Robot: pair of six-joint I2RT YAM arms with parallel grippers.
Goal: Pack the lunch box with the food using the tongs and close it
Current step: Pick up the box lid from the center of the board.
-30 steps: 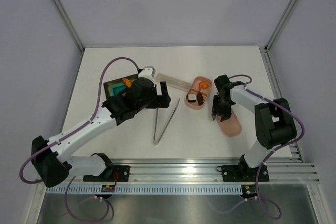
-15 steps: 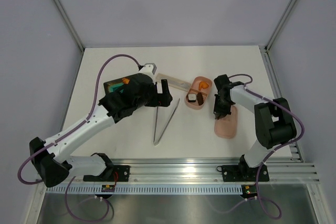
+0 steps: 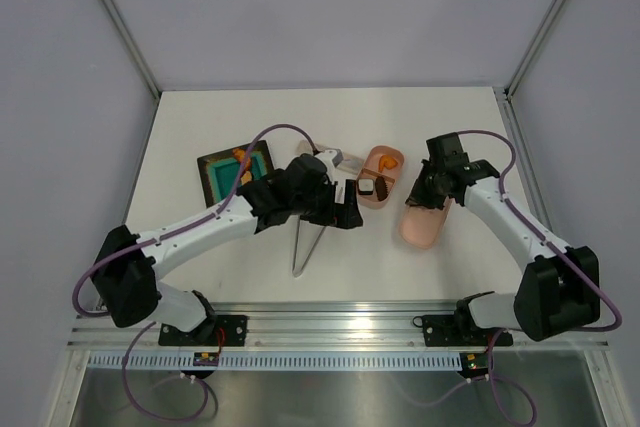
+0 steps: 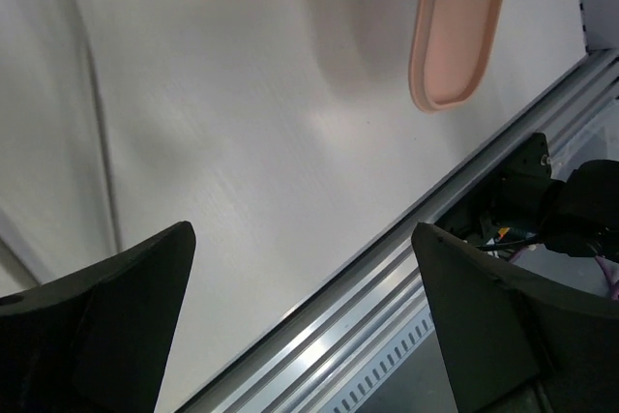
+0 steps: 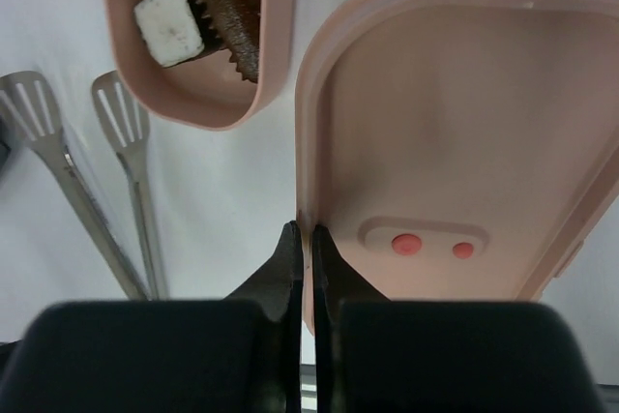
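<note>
Right gripper: jaws pressed together, pinching the rim of the lid, lower centre of the wrist view. Lunch box, upper left, contains food. Tongs lie at left. Left gripper: jaws spread wide above the table.
</note>
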